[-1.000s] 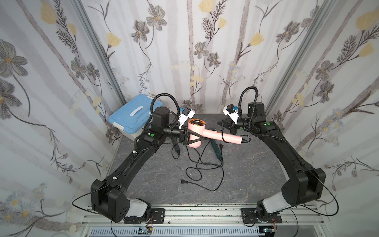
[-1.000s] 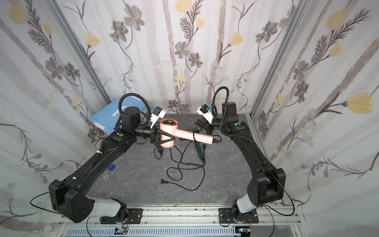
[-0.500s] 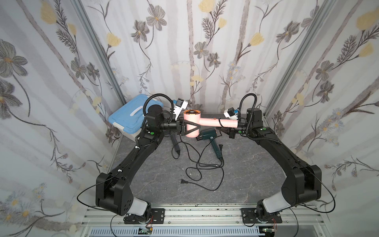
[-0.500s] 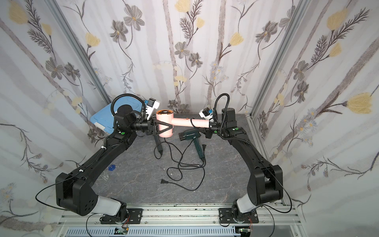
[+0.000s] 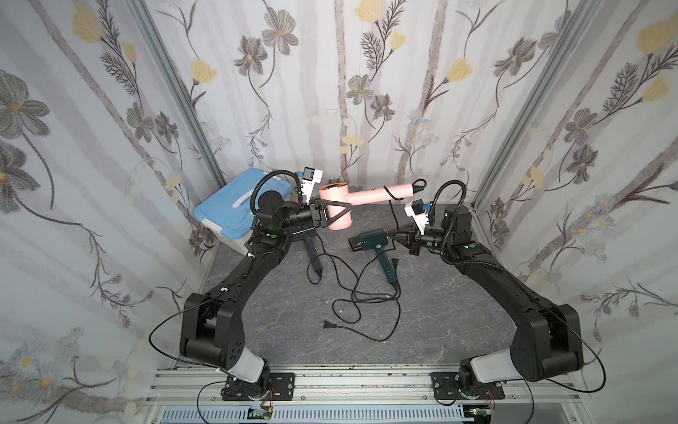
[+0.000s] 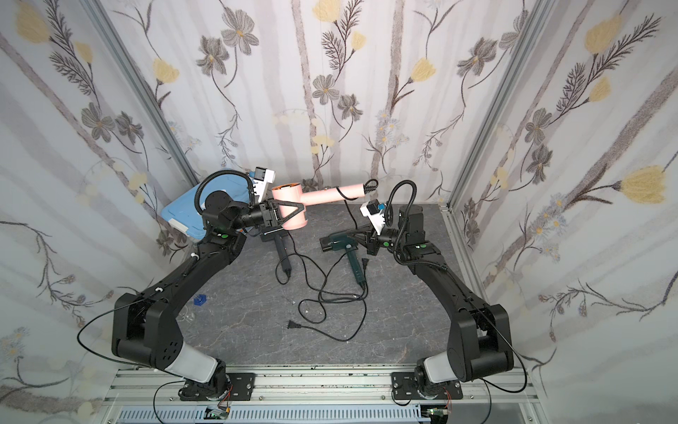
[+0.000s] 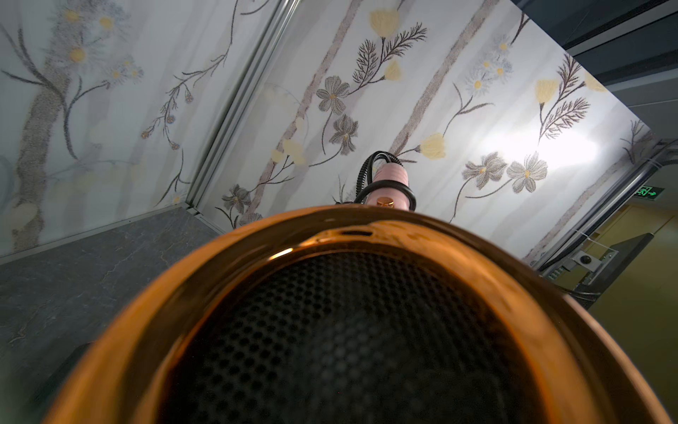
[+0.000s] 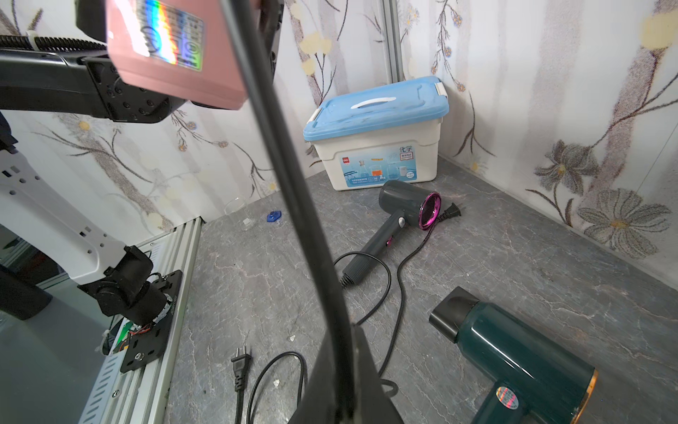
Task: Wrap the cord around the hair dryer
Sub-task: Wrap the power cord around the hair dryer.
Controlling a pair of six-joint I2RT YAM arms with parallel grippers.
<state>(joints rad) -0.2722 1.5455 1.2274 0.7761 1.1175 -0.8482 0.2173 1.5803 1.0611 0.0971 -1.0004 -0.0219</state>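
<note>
The left gripper [image 5: 341, 214] clamps the barrel of the pink hair dryer [image 5: 367, 196], holding it clear above the table [image 5: 440, 312] at the table's 12 o'clock edge in both top views. From those jaws the handle runs out toward 3 o'clock, slightly raised. The cord [image 8: 290, 176] crosses the handle near its end, then drops toward 5 o'clock into the right gripper [image 5: 396, 235], whose fingers are pressed together, pinching it. That gripper hovers low, with a green hair dryer [image 5: 370, 240] lying just at its 9 o'clock.
</note>
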